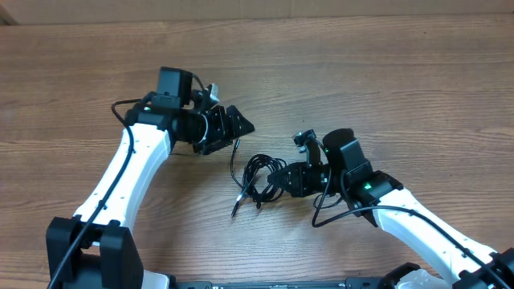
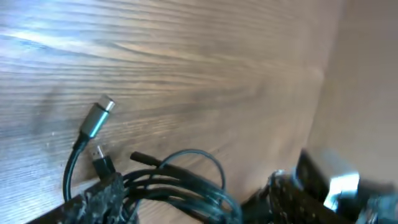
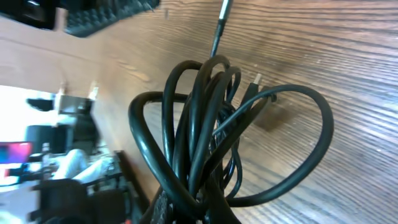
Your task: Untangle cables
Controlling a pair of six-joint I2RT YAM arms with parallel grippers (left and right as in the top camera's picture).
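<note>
Right claw is squeezed closed on the cables, a looped black bundle fanning out from its tip over the bench. One strand runs from that bundle up to the left claw, which sits just beyond and left of the right claw; it's not gripping the strand, but can't tell how far open it is. A loose end with a silver plug hangs above the bench near the right claw's bundle.

Both arms are bent inward, the grippers turned toward each other. The right gripper is clamped on the cables. How far open the left gripper is cannot be judged.
</note>
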